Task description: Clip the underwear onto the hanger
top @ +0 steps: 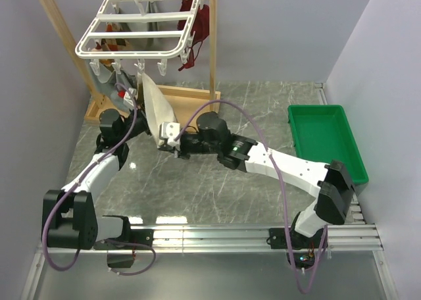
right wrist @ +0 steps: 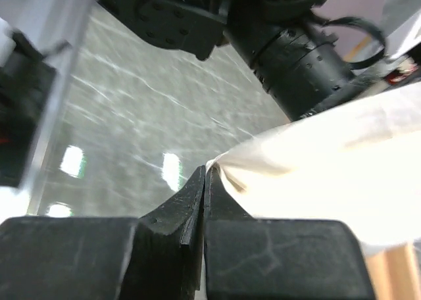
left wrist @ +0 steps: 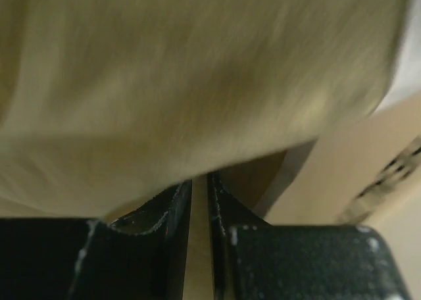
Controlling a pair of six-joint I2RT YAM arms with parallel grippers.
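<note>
The tan underwear (top: 156, 106) hangs stretched in the air below the white grid hanger (top: 135, 30), its upper end close under the front row of clips. My left gripper (top: 133, 89) is at the cloth's lower part; in the left wrist view the cloth (left wrist: 197, 83) fills the frame and a strip of it runs between the nearly closed fingers of the gripper (left wrist: 199, 181). My right gripper (top: 168, 135) is shut on the lower corner. In the right wrist view the pale cloth (right wrist: 329, 162) comes out of the pinched gripper tips (right wrist: 209, 172).
The hanger hangs from a wooden frame stand (top: 214, 50). A dark red garment (top: 197, 27) and a grey garment (top: 108, 89) hang on the hanger. A green bin (top: 325, 142) sits at the right of the marble table. My left arm (right wrist: 283, 43) shows close above in the right wrist view.
</note>
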